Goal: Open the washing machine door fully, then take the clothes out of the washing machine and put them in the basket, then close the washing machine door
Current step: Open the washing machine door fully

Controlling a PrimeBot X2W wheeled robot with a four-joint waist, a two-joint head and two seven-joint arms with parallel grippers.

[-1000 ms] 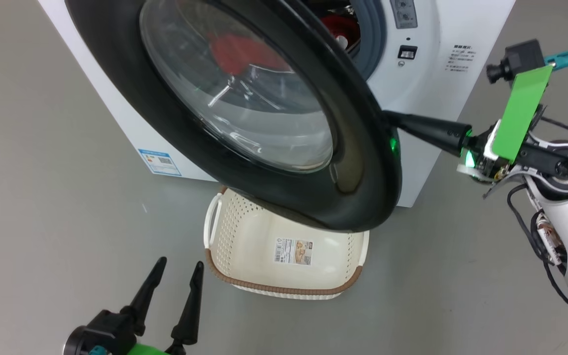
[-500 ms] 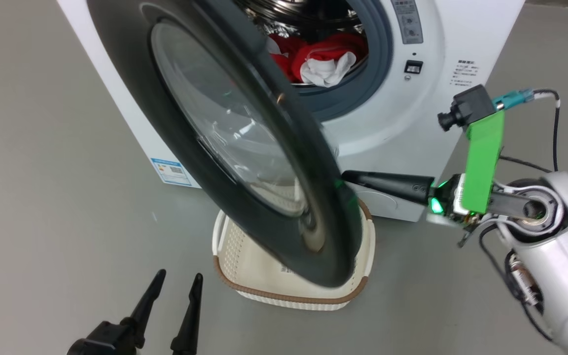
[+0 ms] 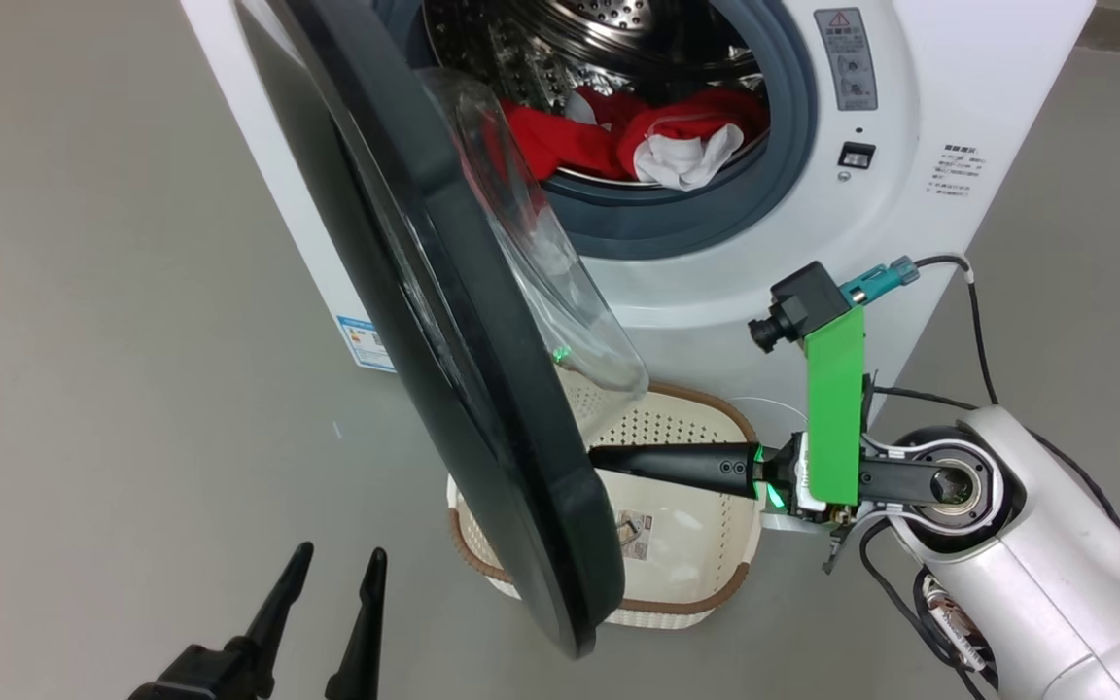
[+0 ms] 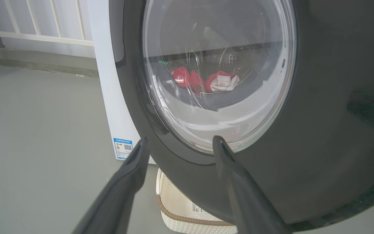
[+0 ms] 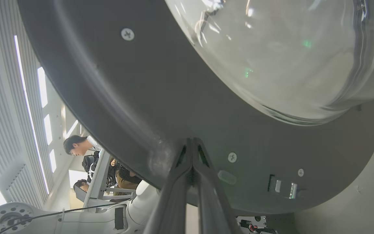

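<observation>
the big round washing machine door [image 3: 492, 408], a glossy black rim around a bulging clear glass bowl, stands swung out from the white front-loading washing machine [image 3: 910, 224]. it is hinged on my left and i see it almost edge-on from my head. its lower edge hangs over the small cream plastic basket [image 3: 662, 428] with the brown woven-look rim, which sits on the grey floor [image 3: 84, 389] just in front of the machine. the soft red and white clothes [image 3: 618, 136] lie inside the perforated steel drum [image 3: 521, 49], at the front lip of the opening, higher up and further in than my right fingers.

my right fingers [image 3: 677, 462] reach in from the right, roughly level, across the top of the basket to the door's inner face. they are pressed flat together with nothing between them. their tips touch the black rim just below the glass bowl, near a small screw [image 5: 232, 157].

my left fingers [image 3: 366, 622] sit low at my left, on the door's outer side, pointing towards it. they are spread wide, hold nothing and touch nothing. from that wrist the glass window lies beyond their tips, the clothes show through it, and a corner of the basket shows under the rim.
</observation>
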